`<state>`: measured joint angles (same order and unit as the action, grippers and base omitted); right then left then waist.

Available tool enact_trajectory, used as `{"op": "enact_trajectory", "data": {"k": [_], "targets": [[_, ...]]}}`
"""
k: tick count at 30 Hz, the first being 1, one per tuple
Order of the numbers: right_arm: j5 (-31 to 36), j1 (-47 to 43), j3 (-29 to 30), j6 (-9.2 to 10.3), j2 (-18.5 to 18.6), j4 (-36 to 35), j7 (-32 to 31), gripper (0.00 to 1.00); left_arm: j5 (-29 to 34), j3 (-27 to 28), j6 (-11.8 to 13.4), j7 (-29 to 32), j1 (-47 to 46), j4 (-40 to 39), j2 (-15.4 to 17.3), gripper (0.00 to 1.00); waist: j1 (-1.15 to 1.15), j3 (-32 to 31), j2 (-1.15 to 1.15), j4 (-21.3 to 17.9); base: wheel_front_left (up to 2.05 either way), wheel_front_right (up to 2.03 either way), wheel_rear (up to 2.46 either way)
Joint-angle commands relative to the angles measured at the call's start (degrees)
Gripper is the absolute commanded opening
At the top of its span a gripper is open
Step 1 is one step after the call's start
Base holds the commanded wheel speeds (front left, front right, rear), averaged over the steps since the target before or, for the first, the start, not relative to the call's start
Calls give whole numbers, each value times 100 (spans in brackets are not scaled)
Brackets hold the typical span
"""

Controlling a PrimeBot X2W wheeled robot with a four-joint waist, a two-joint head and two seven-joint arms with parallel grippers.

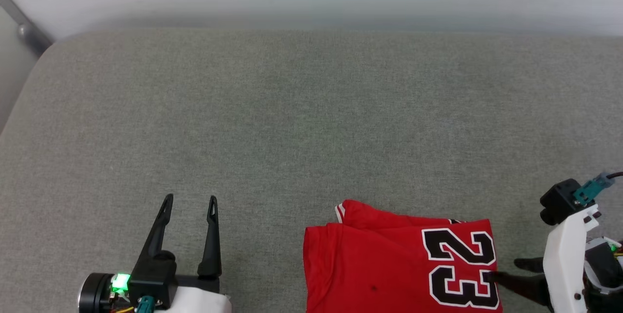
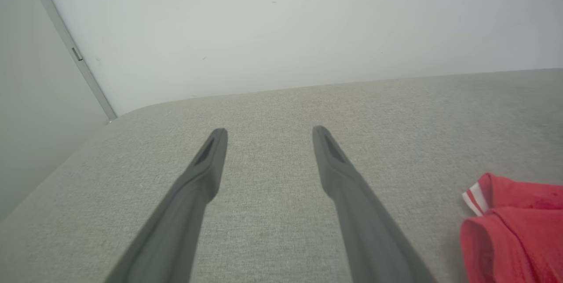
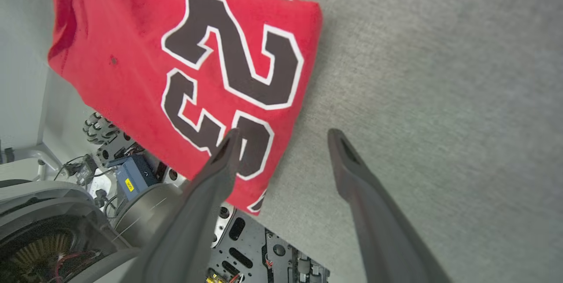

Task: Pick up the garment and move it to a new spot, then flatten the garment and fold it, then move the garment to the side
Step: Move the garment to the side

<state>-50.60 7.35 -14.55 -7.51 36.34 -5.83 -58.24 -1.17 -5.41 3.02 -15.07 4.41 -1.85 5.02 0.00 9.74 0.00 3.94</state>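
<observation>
Garment (image 1: 379,259) lies folded into a compact rectangle on the grey fabric-topped table (image 1: 311,108), number 23 uppermost, with a striped sleeve hem showing at one far corner. Step in hand, as judged: the fold looks complete, and the last step, moving the garment to the side, is not yet begun. Right jaws: released, holding nothing, spread across the garment's side edge. One finger (image 3: 220,173) lies over the lower digit; the other (image 3: 356,177) lies over bare table just beside the fold. Whether either finger touches the cloth cannot be told. In the right wrist view, the part of the garment nearest the root of these jaws appears to overhang the table edge, with the robot's base seen below. Left jaws: released, empty, fingers (image 2: 206,173) pointing over bare table, the garment lying off to their right and apart from them. Next move, as judged: the right jaws must settle onto the folded edge between them and clench on every layer, not the top one alone, or the fold may open when drawn aside. The overhang calls for a pull away from the table edge
</observation>
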Motion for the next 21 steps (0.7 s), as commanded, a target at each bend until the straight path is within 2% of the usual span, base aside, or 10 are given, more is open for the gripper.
{"op": "enact_trajectory", "data": {"k": [1,7,14,15,16,21], "targets": [[-39,-46,-6,5,-54,11,7,100,24,-9,-19,-12,-83,-14,-2,100,0,164,0,68,0,0,0],[-280,-12,-200,5,-456,210,128,100,46,-44,-91,-12,-353,-9,-13,100,0,553,0,198,0,0,0],[-176,63,-771,5,-568,544,271,100,24,-38,-110,-12,-509,55,-33,100,0,774,0,300,0,0,0],[-163,71,-823,6,-555,559,343,42,18,-33,-110,-12,-518,70,-37,100,0,777,0,308,0,0,0],[-141,234,-912,6,-470,561,577,0,12,-6,-98,-12,-500,100,-46,100,0,721,0,297,0,0,0],[-187,566,-912,6,-223,487,945,0,7,66,-38,-12,-322,148,-65,100,0,463,0,143,0,0,0]]}}
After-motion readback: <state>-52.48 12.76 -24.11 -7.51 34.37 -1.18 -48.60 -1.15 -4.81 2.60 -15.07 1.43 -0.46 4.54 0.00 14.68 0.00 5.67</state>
